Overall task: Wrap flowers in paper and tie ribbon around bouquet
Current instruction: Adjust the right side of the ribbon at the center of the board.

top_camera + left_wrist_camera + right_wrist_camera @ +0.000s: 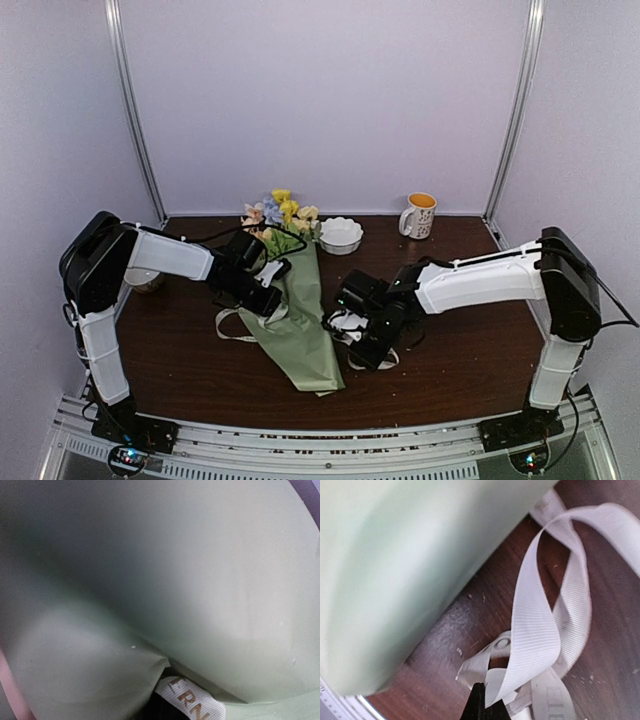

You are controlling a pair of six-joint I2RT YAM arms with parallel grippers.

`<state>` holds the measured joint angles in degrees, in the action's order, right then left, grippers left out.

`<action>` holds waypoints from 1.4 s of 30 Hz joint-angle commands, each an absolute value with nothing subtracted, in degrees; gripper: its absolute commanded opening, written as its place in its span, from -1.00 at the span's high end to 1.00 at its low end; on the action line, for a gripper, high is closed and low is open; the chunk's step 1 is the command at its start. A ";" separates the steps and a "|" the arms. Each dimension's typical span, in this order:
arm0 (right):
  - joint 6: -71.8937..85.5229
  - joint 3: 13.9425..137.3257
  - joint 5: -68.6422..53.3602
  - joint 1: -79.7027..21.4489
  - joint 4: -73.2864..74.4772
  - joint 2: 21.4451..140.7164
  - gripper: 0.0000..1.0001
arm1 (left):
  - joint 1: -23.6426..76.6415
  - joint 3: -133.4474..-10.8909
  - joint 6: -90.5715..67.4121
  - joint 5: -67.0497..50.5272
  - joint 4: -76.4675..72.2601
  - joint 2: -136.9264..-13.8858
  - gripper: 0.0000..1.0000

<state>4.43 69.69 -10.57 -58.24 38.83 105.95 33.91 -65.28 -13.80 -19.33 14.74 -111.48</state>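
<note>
The bouquet (305, 325) lies along the middle of the table, a sage-green paper (200, 580) cone with the flowers (280, 212) at its far end. My left gripper (268, 295) presses against the cone's left side. Paper hides its fingers, and a printed piece of the cream ribbon (192, 702) shows right at its jaws. A ribbon loop (232, 325) trails left on the table. My right gripper (487, 707) is low beside the cone's right flank (395, 570). It is shut on a curled loop of ribbon (535, 630).
A white scalloped bowl (341, 235) and a white mug (418, 215) stand at the back of the dark wooden table (450, 350). Another small bowl (140, 280) sits under the left arm. The metal rail (330, 450) runs along the near edge.
</note>
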 commanded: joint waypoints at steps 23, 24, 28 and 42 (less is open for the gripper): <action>16.51 61.95 -35.85 -39.00 21.94 78.98 0.91 | 31.75 -62.83 -12.39 -13.97 20.65 -115.08 1.00; 17.17 61.88 -35.89 -38.49 21.74 79.26 0.91 | 31.72 -62.80 -12.39 -13.97 20.65 -115.09 1.00; 19.88 63.73 -27.97 -36.12 25.96 84.21 0.81 | 31.67 -62.81 -12.39 -14.06 20.64 -115.16 1.00; 19.35 69.04 -2.26 -40.00 42.12 92.13 0.42 | 31.65 -62.96 -12.30 -14.19 20.82 -115.36 1.00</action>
<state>19.44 70.02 -13.58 -36.69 35.79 96.18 33.52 -65.25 -13.37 -20.18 14.74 -111.66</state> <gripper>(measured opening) 0.291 0.010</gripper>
